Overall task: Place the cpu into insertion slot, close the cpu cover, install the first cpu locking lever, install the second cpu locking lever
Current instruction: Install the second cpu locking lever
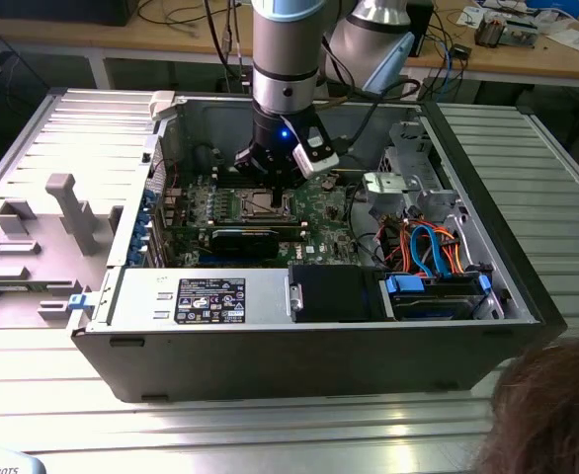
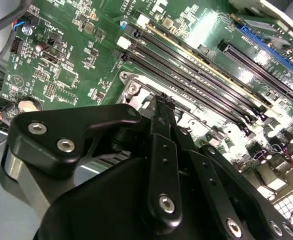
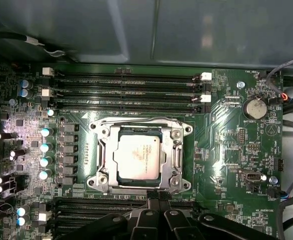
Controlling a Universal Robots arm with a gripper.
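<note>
The cpu [image 3: 136,155], a flat silver-grey square, lies in the insertion slot [image 3: 100,181] on the green board. The cpu cover [image 3: 105,150], a thin silver frame, lies flat around it with the chip showing through its window. A thin lever wire [image 3: 136,119] runs along the socket's edge by the memory slots. My gripper [image 3: 155,196] is shut with nothing seen between its fingers, its tips just off the socket's opposite edge. The second wrist view has the gripper [image 2: 161,102] right beside a socket corner [image 2: 131,88]. In the exterior view the gripper [image 1: 270,176] hangs low over the socket [image 1: 270,204].
Long black memory slots [image 3: 126,92] flank the socket on two sides. A long black card [image 1: 245,240], a power supply [image 1: 201,296] and a drive bay with blue cables [image 1: 433,247] fill the case. A person's hair [image 1: 556,415] shows at the exterior view's lower right.
</note>
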